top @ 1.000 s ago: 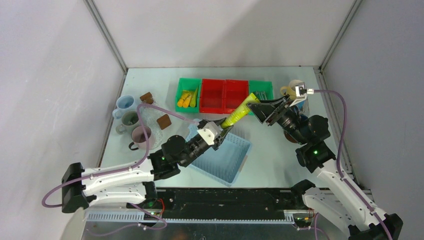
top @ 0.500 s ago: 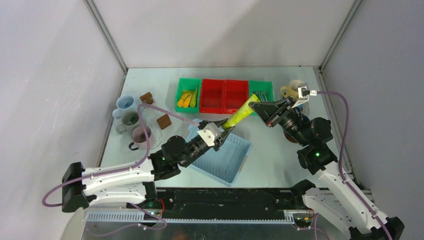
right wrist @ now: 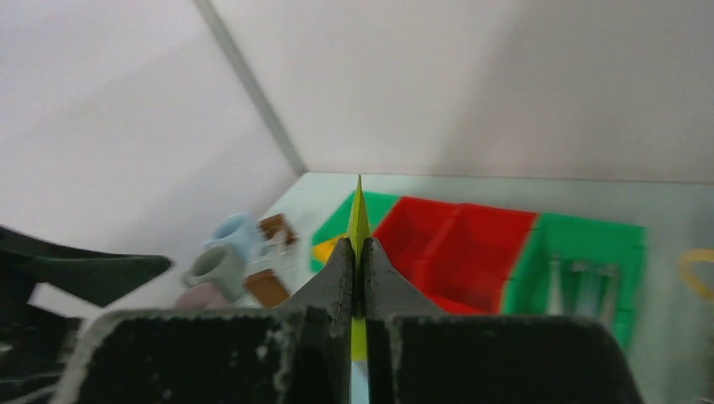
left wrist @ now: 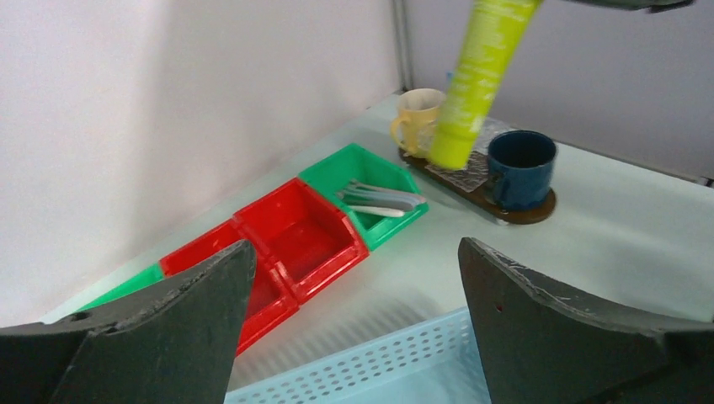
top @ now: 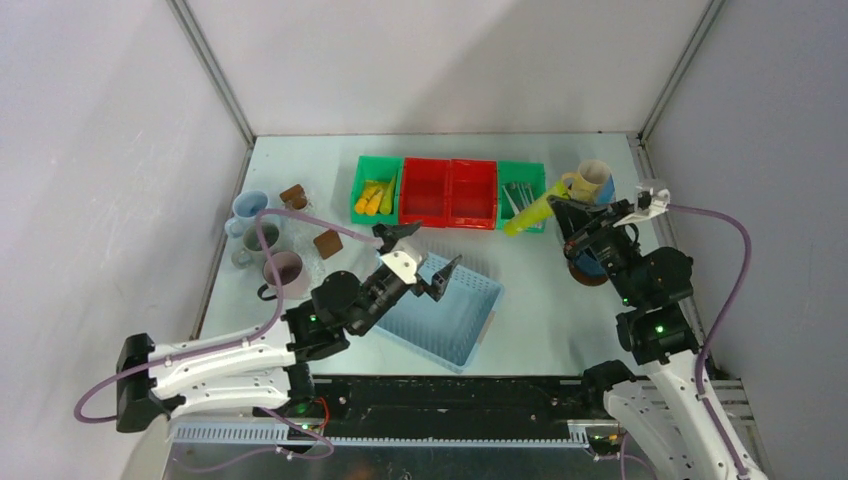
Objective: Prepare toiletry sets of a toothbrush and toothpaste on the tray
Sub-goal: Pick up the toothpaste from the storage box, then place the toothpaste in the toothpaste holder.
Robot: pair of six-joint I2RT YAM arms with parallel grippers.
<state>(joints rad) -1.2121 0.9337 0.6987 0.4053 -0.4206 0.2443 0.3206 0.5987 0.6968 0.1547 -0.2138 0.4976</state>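
We have the right gripper [right wrist: 358,252] clenched on the flat crimped end of the yellow-green tube [left wrist: 480,76], so the round body juts out past the fingertips with the cap end lowest. We judge that pinching the thin seam leaves the body free to drop cap-first into a mug. The tray [left wrist: 526,212] lies below and slightly behind this gripper, under its wrist, with the cream mug [left wrist: 418,114] at the far end and the dark blue mug [left wrist: 522,160] nearer. The tube's tip hangs ahead of the fingers, near the green bin [left wrist: 396,220] that holds the toothbrushes [left wrist: 379,198]. It will likely have to swing back over a mug. The left gripper [top: 422,252] is released, its jaws spread wide with nothing between them. It hovers above the light blue basket [left wrist: 404,362], and the tube is well ahead of it and higher, so the tube rides on the right gripper alone.
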